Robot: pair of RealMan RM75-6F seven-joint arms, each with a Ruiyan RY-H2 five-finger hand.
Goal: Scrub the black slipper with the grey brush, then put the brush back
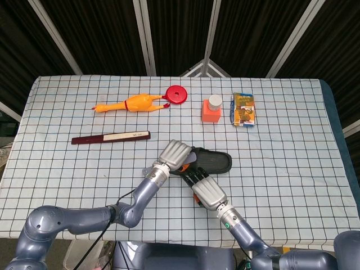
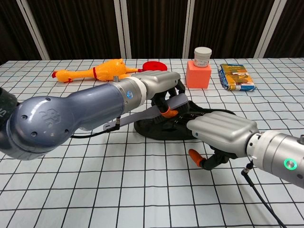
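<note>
Chest view: grey brush (image 2: pixel 159 110) over black slipper (image 2: pixel 209 116)

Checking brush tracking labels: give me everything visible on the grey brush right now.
The grey brush looks like plastic, with a long flat grey handle; its bristles are dark. The left hand grips it near the head end, and the handle slopes down and back along the forearm toward the robot. Its working end lies over the middle of the black slipper, apparently in contact. The right hand presses the slipper's near edge and does not touch the brush.
</note>
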